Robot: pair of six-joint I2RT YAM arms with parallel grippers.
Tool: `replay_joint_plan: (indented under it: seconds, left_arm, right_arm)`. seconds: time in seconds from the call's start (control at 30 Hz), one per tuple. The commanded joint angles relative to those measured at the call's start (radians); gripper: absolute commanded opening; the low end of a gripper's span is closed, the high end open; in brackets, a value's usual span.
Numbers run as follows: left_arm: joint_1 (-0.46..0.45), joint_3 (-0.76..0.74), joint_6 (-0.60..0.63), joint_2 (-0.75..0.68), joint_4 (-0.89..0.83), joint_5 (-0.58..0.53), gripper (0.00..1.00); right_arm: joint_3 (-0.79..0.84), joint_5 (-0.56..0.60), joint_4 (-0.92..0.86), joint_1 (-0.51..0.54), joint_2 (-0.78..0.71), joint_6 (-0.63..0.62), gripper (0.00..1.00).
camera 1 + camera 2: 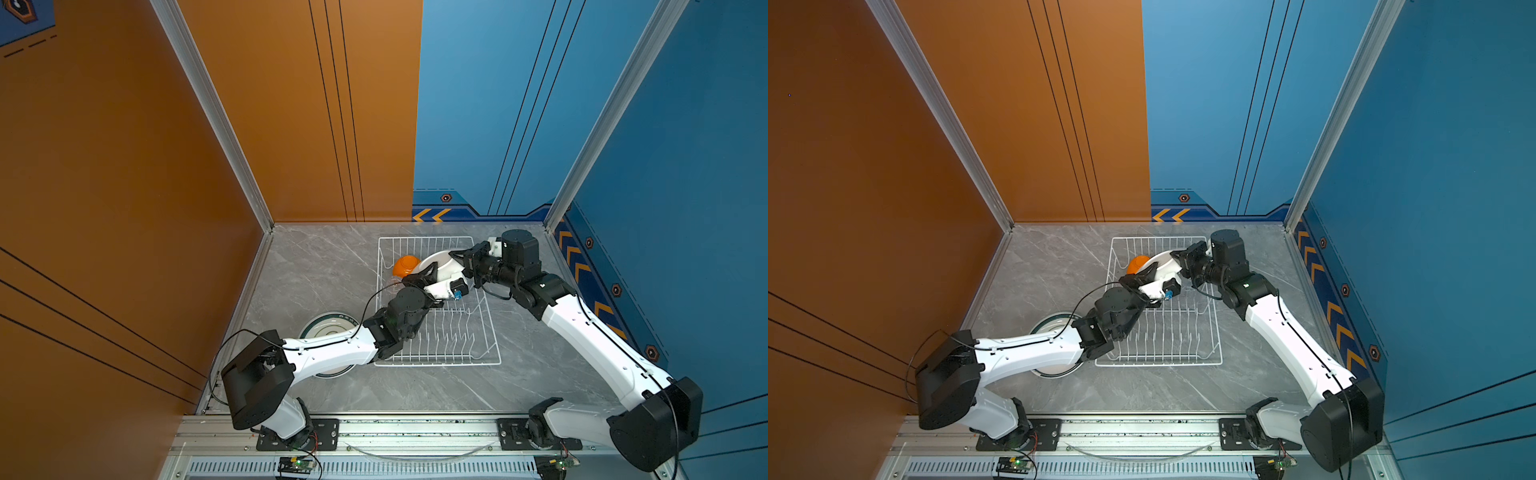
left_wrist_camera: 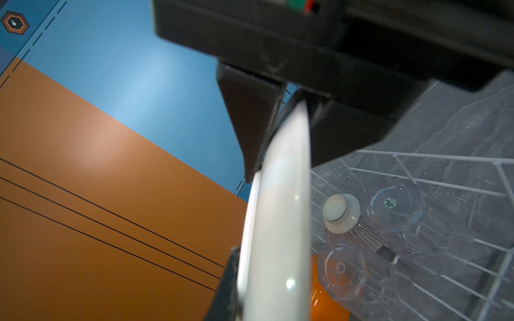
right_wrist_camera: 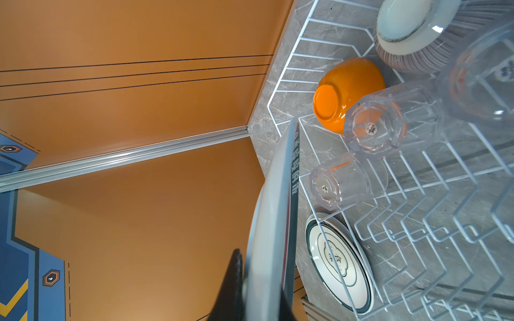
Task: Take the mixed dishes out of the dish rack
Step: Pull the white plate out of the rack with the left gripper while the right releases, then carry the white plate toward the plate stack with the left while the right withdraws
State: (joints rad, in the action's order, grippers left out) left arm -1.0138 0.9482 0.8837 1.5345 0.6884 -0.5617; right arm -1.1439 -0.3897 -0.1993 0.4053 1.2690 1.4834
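Left pincer point(image 1: 422, 277) and right pincer point(image 1: 459, 258) both clamp white round teal-rimmed plate point(image 1: 440, 262) between them; white wire dish rack point(image 1: 457, 345) below.

Glossy ceramic plate point(image 2: 278, 222), clear glass cups point(image 3: 372, 127), white-coated wire rack point(image 1: 453, 332), matt marbled tabletop point(image 1: 324, 266).

A white plate point(image 1: 437, 260) stands on edge over the wire dish rack point(image 1: 436, 364); an orange bowl point(image 1: 406, 266) and clear cups point(image 3: 374, 129) lie tipped inside it.

Table point(image 1: 324, 266): the dish rack point(image 1: 440, 364) is set on it.
Bowl point(image 1: 405, 266), cups point(image 3: 372, 130): laid inside the rack's far end.
Raised plate point(image 1: 440, 262): held above that end.
Second plate point(image 1: 328, 326): laid left of the rack.
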Motion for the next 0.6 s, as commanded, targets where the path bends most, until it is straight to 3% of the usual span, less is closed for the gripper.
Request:
replay_joint_plan:
  seconds: [0.0,0.1,0.33,0.57]
  left_arm:
    - [-0.032,-0.005,-0.007,-0.001,0.041,0.081,0.04]
    - [-0.033,-0.006,0.008,0.008,0.065,0.069,0.04]
    - [-0.049,-0.006,0.079,0.037,0.121,0.021,0.0]
    - [-0.05,-0.012,0.073,0.036,0.145,0.011,0.0]
  right_arm:
    - [0.005,-0.088,0.113,0.018,-0.023,-0.032,0.1]
    - [0.024,-0.102,0.163,0.008,-0.015,-0.009,0.33]
    - [0.046,-0.117,0.213,-0.021,0.003,0.017,0.42]
    - [0.056,-0.13,0.221,-0.062,-0.003,0.012,0.56]
